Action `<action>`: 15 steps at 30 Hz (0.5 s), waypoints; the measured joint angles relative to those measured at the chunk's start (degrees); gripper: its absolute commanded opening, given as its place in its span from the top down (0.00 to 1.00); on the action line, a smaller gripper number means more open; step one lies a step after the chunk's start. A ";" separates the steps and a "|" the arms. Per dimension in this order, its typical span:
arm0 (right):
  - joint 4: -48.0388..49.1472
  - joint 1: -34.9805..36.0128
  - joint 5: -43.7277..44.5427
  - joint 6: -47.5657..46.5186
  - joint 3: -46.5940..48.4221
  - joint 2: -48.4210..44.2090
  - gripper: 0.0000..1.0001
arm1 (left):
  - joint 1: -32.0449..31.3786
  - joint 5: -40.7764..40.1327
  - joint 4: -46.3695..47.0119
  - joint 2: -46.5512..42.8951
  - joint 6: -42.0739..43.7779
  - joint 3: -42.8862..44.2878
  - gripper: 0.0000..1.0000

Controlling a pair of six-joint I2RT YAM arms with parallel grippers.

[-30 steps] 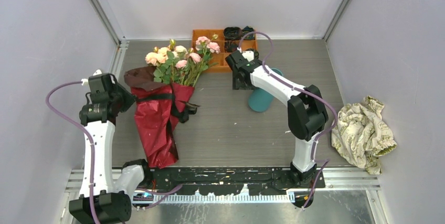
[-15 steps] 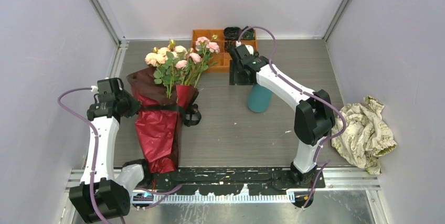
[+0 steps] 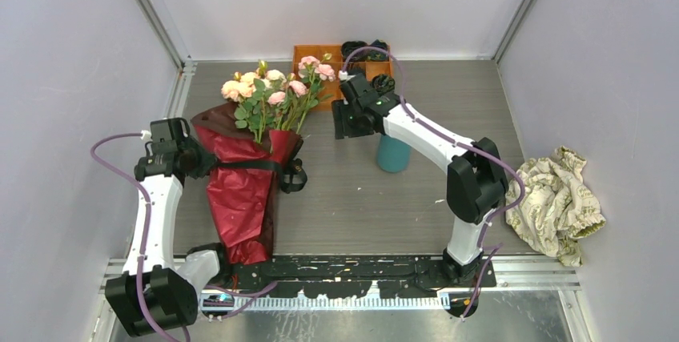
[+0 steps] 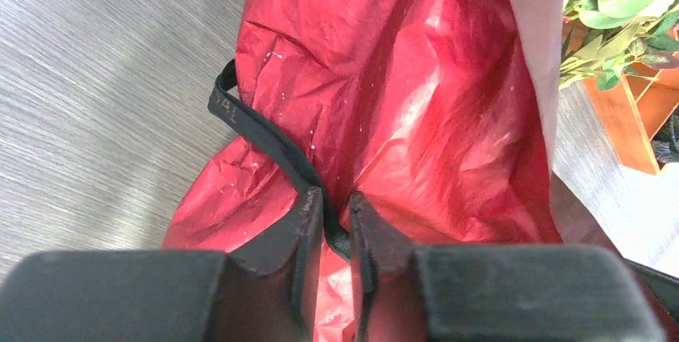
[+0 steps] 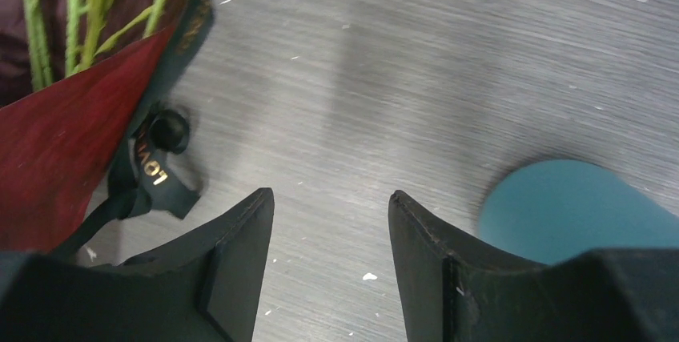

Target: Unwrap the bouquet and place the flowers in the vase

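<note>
The bouquet point(image 3: 244, 190) lies on its side on the left half of the table point(image 3: 360, 206). The narrow end of its dark red wrapping paper point(image 4: 400, 78) points toward the arm bases, and the flowers point(image 3: 272, 90) fan out toward the orange tray point(image 3: 316, 55) at the back. The paper hides the lower stems, and from above the leaves crowd together so that single stems are hard to separate. The black ribbon point(image 4: 256, 130) circles the middle of the wrap. The left gripper point(image 4: 336, 198) sits at the bouquet's left edge, its jaws nearly together with only a slim gap. The ribbon runs into that gap and disappears between the fingers point(image 4: 308, 230). Whether it is pinched or merely passing through cannot be made out. The right gripper point(image 5: 331, 198) is over bare table between the bouquet and the vase point(image 3: 392, 156), with its jaws spread wide and nothing between them. Its camera catches the ribbon's loose ends, with gold lettering, at the left edge. Of the vase it sees only a blurred teal curve cut off at the lower right. From above, the right arm crosses over the vase and covers its top, but the vase stands upright. A crumpled patterned cloth point(image 3: 556, 198) lies at the far right, well apart from everything else.
</note>
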 measured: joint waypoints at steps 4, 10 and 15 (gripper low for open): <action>-0.35 4.39 -0.33 -1.27 2.21 0.83 0.35 | 0.00 0.20 0.22 -0.94 -0.07 0.00 0.70; -0.92 9.99 -0.07 -0.85 8.52 2.16 0.28 | 0.00 0.15 0.00 -3.39 -0.04 0.02 0.69; -1.46 11.65 0.68 1.70 14.97 2.10 0.21 | 0.00 -0.28 -1.66 -4.28 -0.07 1.57 0.66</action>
